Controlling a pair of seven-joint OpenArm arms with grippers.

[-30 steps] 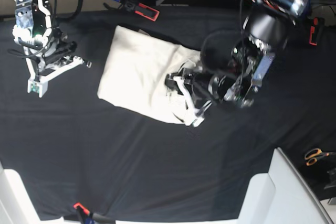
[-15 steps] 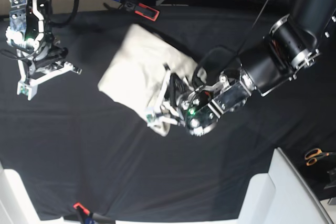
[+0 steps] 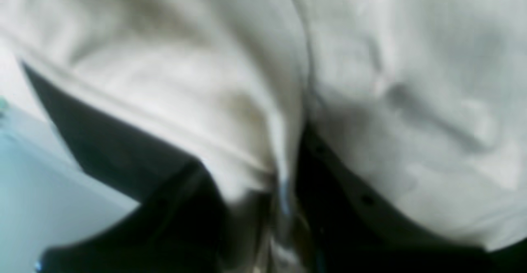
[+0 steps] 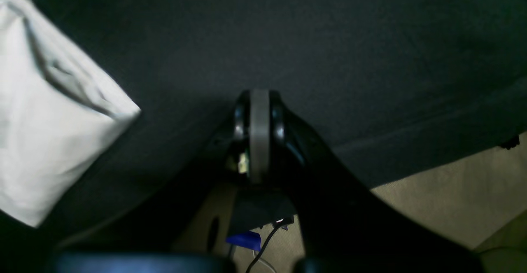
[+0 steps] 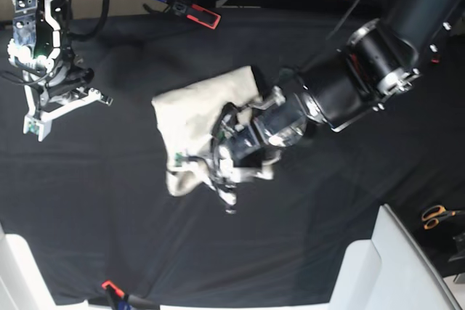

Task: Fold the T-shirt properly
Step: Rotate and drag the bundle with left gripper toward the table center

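Note:
The cream T-shirt (image 5: 197,110) lies bunched in a folded heap on the black surface (image 5: 109,208). My left gripper (image 5: 183,163), on the arm reaching in from the right, sits at the heap's lower left edge and is shut on the T-shirt. In the left wrist view the T-shirt (image 3: 370,100) fills the blurred frame, pinched where the left gripper (image 3: 288,207) closes. My right gripper (image 5: 33,127) hangs shut and empty at the far left, well clear of the cloth. In the right wrist view the right gripper (image 4: 259,141) is shut, with a T-shirt (image 4: 45,124) corner at the left.
Orange-handled scissors (image 5: 437,215) lie at the right edge. A white box (image 5: 385,266) fills the lower right corner. A red and black tool (image 5: 202,14) and cables lie along the back edge. A small red clip (image 5: 109,286) sits at the front edge.
The left arm has swung down and left with the cloth, dragging the shirt's right side over into a smaller bunched heap. The right arm has drifted slightly left and stays shut.

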